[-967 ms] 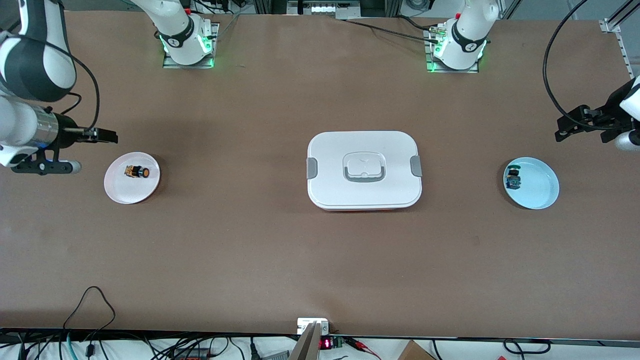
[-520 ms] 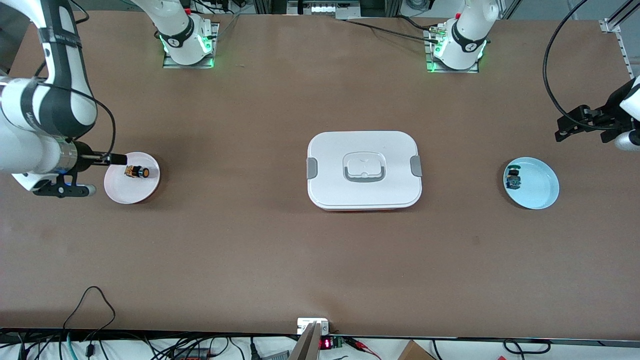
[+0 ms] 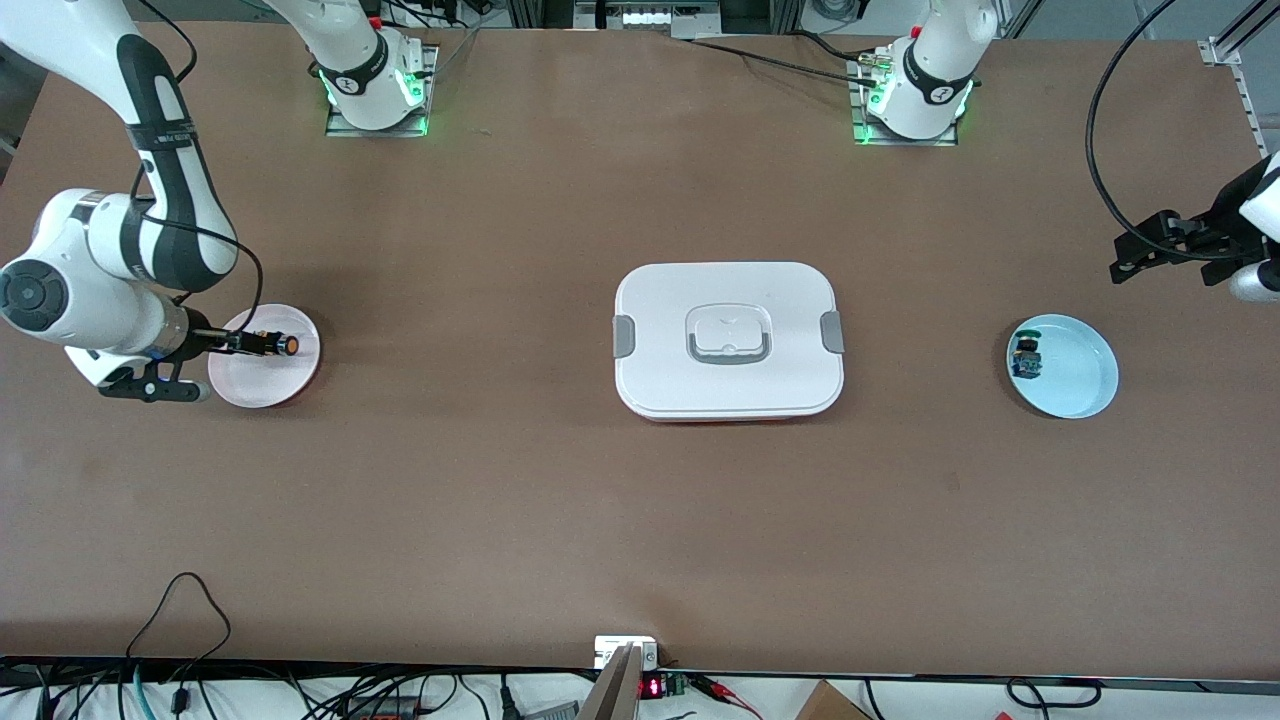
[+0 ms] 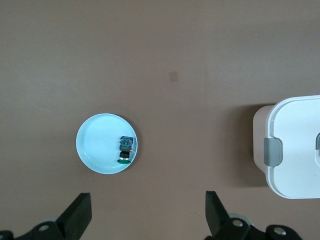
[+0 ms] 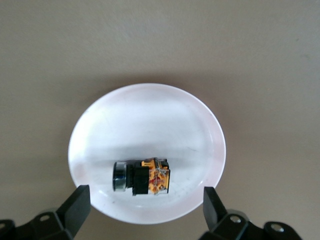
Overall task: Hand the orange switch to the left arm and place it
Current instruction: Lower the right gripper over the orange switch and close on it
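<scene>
The orange switch [image 3: 277, 344] lies on its side on a pale pink plate [image 3: 265, 385] toward the right arm's end of the table. My right gripper [image 3: 246, 343] is open just above the plate. In the right wrist view the switch [image 5: 142, 177] lies on the plate [image 5: 145, 120] just ahead of the gripper [image 5: 145, 212], its fingers standing wide on either side, apart from it. The white box [image 3: 728, 340] sits at the table's middle. My left gripper [image 3: 1125, 262] waits open in the air over the table near a light blue plate [image 3: 1075, 385].
A green-capped switch [image 3: 1025, 358] lies on the light blue plate. The left wrist view shows that plate [image 4: 97, 142], the green switch [image 4: 126, 149], a corner of the box [image 4: 295, 145] and the open left gripper [image 4: 147, 217]. Brown table lies between plates and box.
My right arm has swung down and toward the pink plate. Its gripper now hangs low over the orange switch. The left arm has not moved.
</scene>
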You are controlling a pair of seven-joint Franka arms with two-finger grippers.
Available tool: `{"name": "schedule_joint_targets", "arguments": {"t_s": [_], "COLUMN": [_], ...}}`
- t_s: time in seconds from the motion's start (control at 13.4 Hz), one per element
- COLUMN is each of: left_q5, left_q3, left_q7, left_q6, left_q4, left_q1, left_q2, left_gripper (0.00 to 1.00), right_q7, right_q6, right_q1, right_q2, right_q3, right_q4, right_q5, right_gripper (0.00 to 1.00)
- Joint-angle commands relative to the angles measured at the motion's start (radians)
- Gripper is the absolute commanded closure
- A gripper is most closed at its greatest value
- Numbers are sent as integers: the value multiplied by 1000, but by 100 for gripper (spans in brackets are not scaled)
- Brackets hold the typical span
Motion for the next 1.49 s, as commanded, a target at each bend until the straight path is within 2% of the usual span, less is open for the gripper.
{"name": "schedule_joint_targets", "arguments": {"t_s": [0.0, 0.22, 0.82, 1.41], "left_q5": [-22, -22, -22, -22], "left_q3": [-3, -3, -3, -3], "left_q7": [23, 24, 23, 23], "left_q6": [-24, -22, -22, -24], "left_q4": [33, 33, 33, 33], "left_q1": [10, 10, 10, 10], "left_q2": [13, 13, 13, 13], "left_gripper": [0, 0, 0, 0], "right_q7": [0, 4, 4, 4], "right_q6": [71, 207, 240, 246], "right_q1": [-5, -18, -25, -25], "right_q2": [-29, -21, 31, 63], "right_q3": [11, 11, 11, 14], "right_q4": [-77, -151, -153, -153], "right_q5": [-12, -7, 7, 70], "right_gripper": [0, 1, 1, 1]}}
